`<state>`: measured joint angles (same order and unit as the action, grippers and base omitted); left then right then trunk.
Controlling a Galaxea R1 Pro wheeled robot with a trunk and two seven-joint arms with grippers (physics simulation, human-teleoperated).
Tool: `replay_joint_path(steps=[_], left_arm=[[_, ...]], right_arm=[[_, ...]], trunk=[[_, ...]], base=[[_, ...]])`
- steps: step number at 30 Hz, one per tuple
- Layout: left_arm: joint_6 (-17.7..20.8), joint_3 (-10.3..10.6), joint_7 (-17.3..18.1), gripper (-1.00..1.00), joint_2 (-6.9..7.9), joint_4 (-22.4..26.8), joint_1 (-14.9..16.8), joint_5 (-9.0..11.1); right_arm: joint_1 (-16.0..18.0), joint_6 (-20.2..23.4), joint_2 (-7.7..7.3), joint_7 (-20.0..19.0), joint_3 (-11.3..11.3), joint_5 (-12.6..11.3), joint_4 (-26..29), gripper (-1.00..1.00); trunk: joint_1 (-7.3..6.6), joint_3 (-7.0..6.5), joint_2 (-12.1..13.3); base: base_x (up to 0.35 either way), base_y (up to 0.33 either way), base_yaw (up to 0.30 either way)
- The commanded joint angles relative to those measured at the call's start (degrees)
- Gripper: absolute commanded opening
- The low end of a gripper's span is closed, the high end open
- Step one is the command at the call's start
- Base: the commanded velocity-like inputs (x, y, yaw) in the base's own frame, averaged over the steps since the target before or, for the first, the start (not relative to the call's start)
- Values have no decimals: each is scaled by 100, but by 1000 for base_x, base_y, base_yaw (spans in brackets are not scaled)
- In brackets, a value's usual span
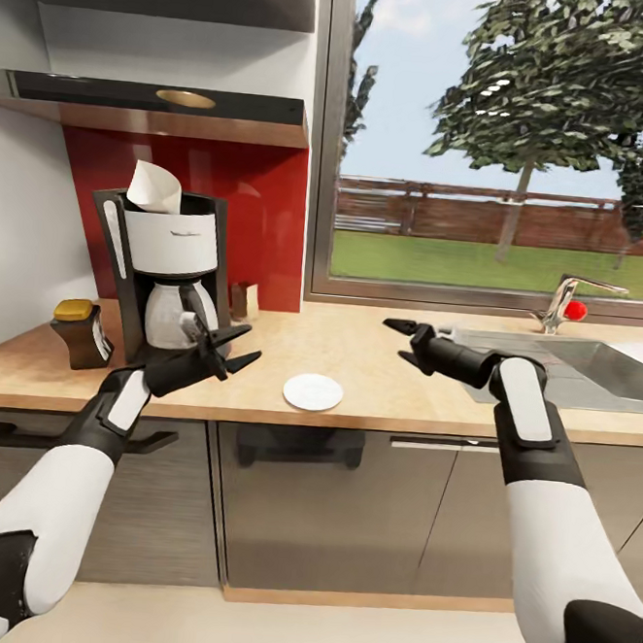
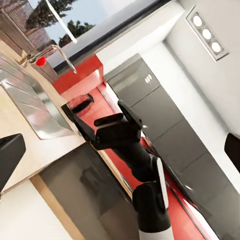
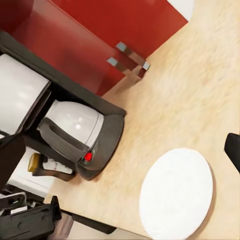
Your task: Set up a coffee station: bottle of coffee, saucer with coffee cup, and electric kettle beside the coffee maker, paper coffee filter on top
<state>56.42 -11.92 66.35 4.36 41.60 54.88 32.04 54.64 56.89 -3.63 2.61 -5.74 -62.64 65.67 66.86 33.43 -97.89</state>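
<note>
Coffee maker (image 1: 165, 274) is standing upright on the counter (image 1: 377, 360) at its left end, against the red backsplash (image 1: 263, 209), long axis vertical, carafe and red switch facing out into the room. Paper coffee filter (image 1: 154, 188) is sitting in the top of the machine, white cone tilted, its upper edge pointing up and leaning left. Bottle of coffee (image 1: 83, 334) is standing upright just left of the machine, gold cap up. Saucer (image 1: 312, 392) is lying flat near the counter's front edge, right of the machine and apart from it. Kitchen shelf (image 1: 155, 104) is running above the backsplash.

Left gripper (image 1: 230, 346) is hovering in front of the carafe, fingers apart, holding nothing. Right gripper (image 1: 400, 336) is hovering over the counter left of the steel sink (image 1: 600, 370), fingers apart, empty.

Window (image 1: 503, 142) behind the counter is showing lawn, trees and a fence; a faucet (image 1: 562, 302) is standing at the sink.
</note>
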Motion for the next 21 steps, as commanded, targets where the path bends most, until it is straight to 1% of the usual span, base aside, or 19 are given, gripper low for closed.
replay_joint_path(steps=[1,4,5,7,8,11,12,15,17,21], left_arm=[[30,-36,-97,100,-2,-1,5,5],[32,-125,-418,100,-7,4,5,7],[30,-305,-780,100,-27,13,5,10],[28,-567,-1096,100,-108,22,6,12],[28,-642,-1182,100,-141,26,6,12],[27,-733,-1285,100,-185,30,6,13],[27,-748,-1303,100,-193,31,6,13],[27,-767,-1325,100,-202,30,6,13],[27,-773,-1331,100,-205,24,6,13],[27,-764,-1335,100,-230,16,6,7]], right_arm=[[4,24,14,28,-6,-40,-17,100],[3,24,36,29,-6,-47,-77,100],[3,24,81,29,-6,-51,-184,100],[3,24,158,29,-6,-53,-352,100],[3,24,186,29,-4,-54,-418,100],[3,24,255,65,-2,-55,-548,100],[3,24,275,147,-2,-55,-608,100],[3,24,335,421,-4,-63,-688,100],[3,24,383,522,-7,-69,-708,100],[3,24,409,577,-13,-100,-725,100]], trunk=[[-1,6,-3],[-1,6,-3],[-1,6,-3],[-1,6,-3],[-1,6,-3],[-1,6,-3],[-1,6,-3],[-1,6,-3],[-1,6,-3],[-1,6,-3]], base=[[0,0,0],[0,0,0],[0,0,0],[0,0,0],[0,0,0],[3,0,0],[57,-6,0],[136,-59,0],[112,-58,0],[78,-44,0]])
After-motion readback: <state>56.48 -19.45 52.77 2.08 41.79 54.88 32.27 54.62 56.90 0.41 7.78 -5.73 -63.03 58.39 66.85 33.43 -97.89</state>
